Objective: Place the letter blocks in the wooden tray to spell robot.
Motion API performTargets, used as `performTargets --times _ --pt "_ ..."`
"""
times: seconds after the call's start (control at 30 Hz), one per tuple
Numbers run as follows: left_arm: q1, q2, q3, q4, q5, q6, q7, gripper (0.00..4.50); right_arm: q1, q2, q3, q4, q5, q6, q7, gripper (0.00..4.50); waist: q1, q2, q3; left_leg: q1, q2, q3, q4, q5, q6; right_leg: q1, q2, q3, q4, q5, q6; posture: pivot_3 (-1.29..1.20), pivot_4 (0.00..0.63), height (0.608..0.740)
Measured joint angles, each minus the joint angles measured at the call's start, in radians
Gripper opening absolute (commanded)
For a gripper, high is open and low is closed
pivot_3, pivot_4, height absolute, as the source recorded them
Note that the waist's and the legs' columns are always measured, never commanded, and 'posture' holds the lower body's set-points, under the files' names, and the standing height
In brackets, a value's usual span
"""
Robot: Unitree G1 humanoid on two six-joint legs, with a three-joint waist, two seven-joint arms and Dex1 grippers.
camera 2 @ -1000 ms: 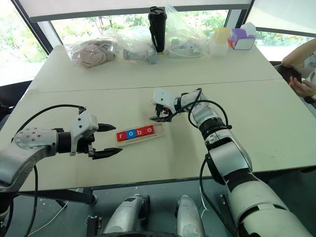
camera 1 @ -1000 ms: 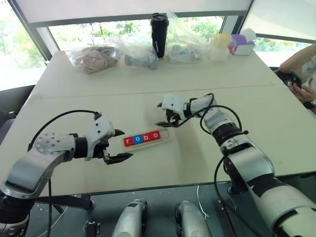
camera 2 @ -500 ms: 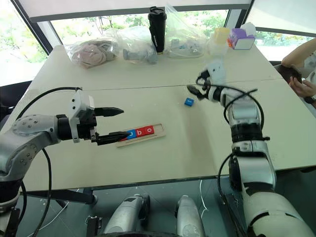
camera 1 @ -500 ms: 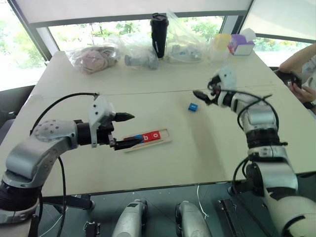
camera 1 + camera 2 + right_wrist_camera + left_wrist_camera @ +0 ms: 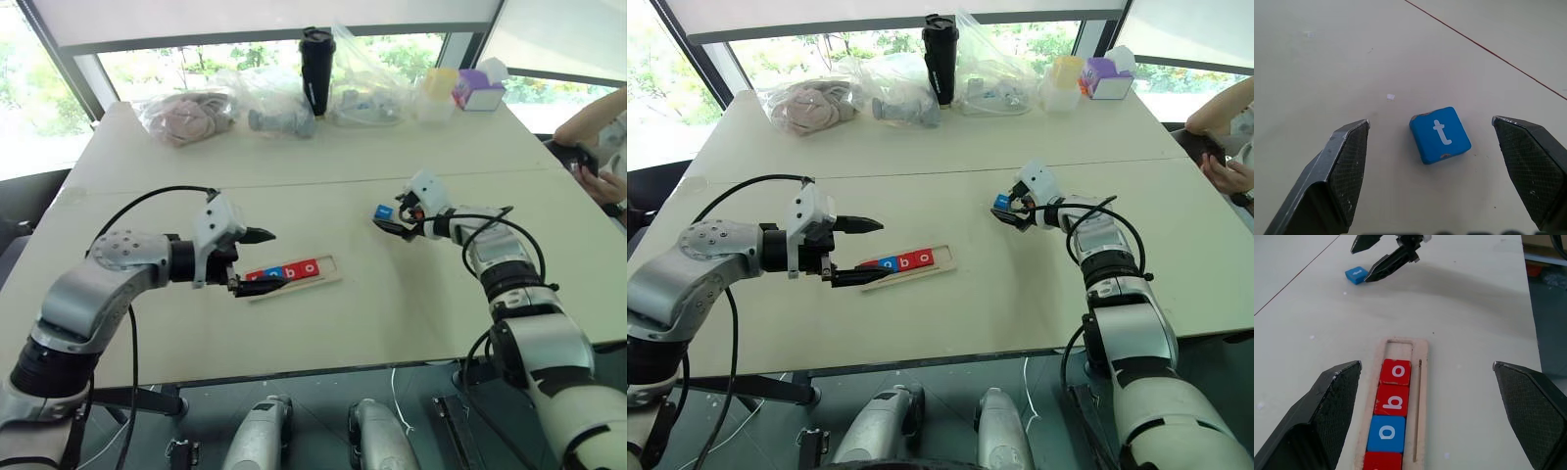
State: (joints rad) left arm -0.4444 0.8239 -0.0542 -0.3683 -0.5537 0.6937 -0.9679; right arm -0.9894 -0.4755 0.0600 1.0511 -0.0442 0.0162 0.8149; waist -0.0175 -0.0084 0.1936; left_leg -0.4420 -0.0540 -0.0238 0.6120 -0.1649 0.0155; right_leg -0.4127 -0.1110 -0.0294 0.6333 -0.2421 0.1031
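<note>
wooden tray: the wooden tray [image 5: 294,276] lies flat near the middle of the tabletop [image 5: 392,313], slanted a little, well back from the near edge and from both side edges.
blocks in tray: four letter blocks [image 5: 1392,402] sit in a touching row in the slot; the left wrist view reads red "o", red "b", blue "o" and part of a red one, the last cut off by the picture's edge. The slot's right-hand end [image 5: 1399,346] is bare wood, room for one more.
t block: the blue "t" block [image 5: 1440,134] lies loose on the tabletop, letter up, well apart from the tray, to the tray's right and farther from the robot, near the seam line [image 5: 1488,51] that crosses the tabletop.
right gripper: the right gripper [image 5: 1008,211] is low over the tabletop with its fingers [image 5: 1339,171] spread wide, one on each side of the t block with bare tabletop between each finger and the block; nothing held.
left gripper: the left gripper [image 5: 263,260] hangs over the tray's left end, fingers [image 5: 1327,406] wide apart, clamped on nothing; the block row shows between them.
open room: bare tabletop lies all round the t block and between it and the tray, and a broad bare strip runs in front of the tray to the near edge.
far edge: bags [image 5: 186,116], a black tumbler [image 5: 315,69] and small boxes [image 5: 477,88] line the far edge by the window, well away from both grippers.
right edge: a person's arm [image 5: 598,132] reaches in at the tabletop's right edge, away from the blocks.
</note>
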Motion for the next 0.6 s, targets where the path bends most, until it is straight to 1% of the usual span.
performTargets --times 0.13,0.3,0.33,0.4,0.53,0.6 --pt "0.005 0.025 0.024 -0.029 -0.005 0.017 0.001 4.50 -0.057 0.016 0.014 0.111 -0.033 0.000 -0.032 4.14 -0.002 0.000 0.000 0.000 0.000 0.000 0.000 0.000 0.000 0.000 0.000 0.000 0.000 0.000 0.000 0.00 0.150 0.740" --pt "0.012 0.033 0.042 -0.041 -0.009 0.024 0.011 4.50 -0.105 0.043 0.010 0.184 -0.044 0.028 -0.064 4.14 -0.003 0.000 0.000 0.000 0.000 0.000 -0.001 0.000 0.000 0.000 0.000 0.000 0.000 0.000 0.000 0.00 0.150 0.740" --pt "0.016 0.033 0.043 -0.044 -0.009 0.025 0.015 4.50 -0.118 0.051 0.009 0.198 -0.046 0.038 -0.067 3.90 -0.003 0.000 0.000 0.000 0.000 -0.001 -0.001 0.000 0.000 0.000 0.001 0.000 0.000 0.000 0.000 0.00 0.150 0.740" --pt "0.020 0.032 0.044 -0.048 -0.013 0.027 0.019 4.50 -0.130 0.066 0.009 0.210 -0.049 0.048 -0.069 3.26 -0.003 0.000 0.000 0.000 0.000 -0.001 -0.001 0.000 0.000 0.000 0.001 0.000 0.000 0.000 0.000 0.00 0.150 0.740" --pt "0.035 0.032 0.055 -0.068 -0.024 0.038 0.035 4.50 -0.145 0.071 0.003 0.222 -0.049 0.078 -0.060 1.23 -0.002 0.000 0.000 0.000 0.000 -0.001 -0.001 0.000 0.000 0.000 0.001 0.000 0.000 0.000 0.000 0.00 0.150 0.740" --pt "0.040 0.032 0.057 -0.069 -0.025 0.041 0.040 4.50 -0.145 0.072 -0.007 0.222 -0.048 0.090 -0.060 1.18 -0.001 0.000 0.000 0.000 0.000 -0.001 -0.001 0.000 0.000 0.000 0.001 0.000 0.000 0.000 0.000 0.00 0.150 0.740"
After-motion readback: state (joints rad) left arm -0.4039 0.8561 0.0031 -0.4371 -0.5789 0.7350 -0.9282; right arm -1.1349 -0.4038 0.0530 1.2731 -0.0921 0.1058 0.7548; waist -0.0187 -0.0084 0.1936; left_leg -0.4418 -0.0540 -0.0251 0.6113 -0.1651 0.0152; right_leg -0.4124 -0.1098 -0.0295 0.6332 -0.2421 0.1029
